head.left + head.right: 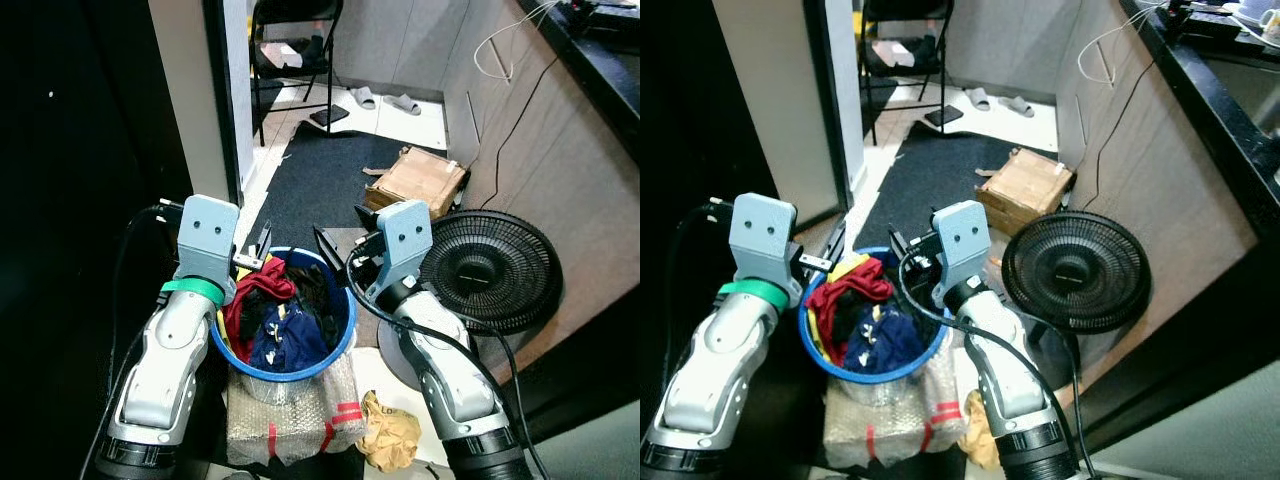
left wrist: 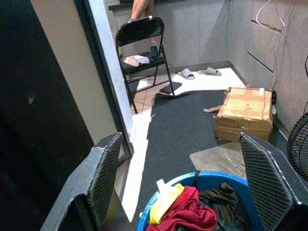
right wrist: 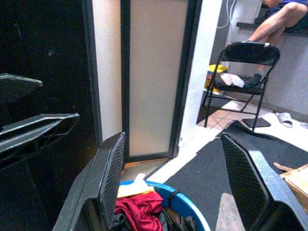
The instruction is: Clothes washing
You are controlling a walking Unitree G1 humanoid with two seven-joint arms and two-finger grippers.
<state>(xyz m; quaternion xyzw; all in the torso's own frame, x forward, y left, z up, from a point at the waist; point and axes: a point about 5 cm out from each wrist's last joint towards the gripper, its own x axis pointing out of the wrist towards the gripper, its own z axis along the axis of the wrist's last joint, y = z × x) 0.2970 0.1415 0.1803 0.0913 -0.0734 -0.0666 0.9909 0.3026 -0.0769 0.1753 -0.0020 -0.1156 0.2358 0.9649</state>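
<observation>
The blue basket (image 1: 345, 330) stands on a bubble-wrapped block (image 1: 290, 415) on the floor, between both arms, loaded with a red garment (image 1: 255, 290) and a navy garment (image 1: 290, 340). The left end effector (image 2: 183, 178) hovers above the basket's left side, fingers spread and empty. The right end effector (image 3: 175, 180) is likewise released, holding nothing. A black fan (image 1: 490, 270) stands beside the basket; a person's legs, apparently seated, appear beyond the folding chair (image 2: 144, 45).

No legible text. Faint white lettering on the grey floor mat (image 2: 219, 159) is too blurred to read.
</observation>
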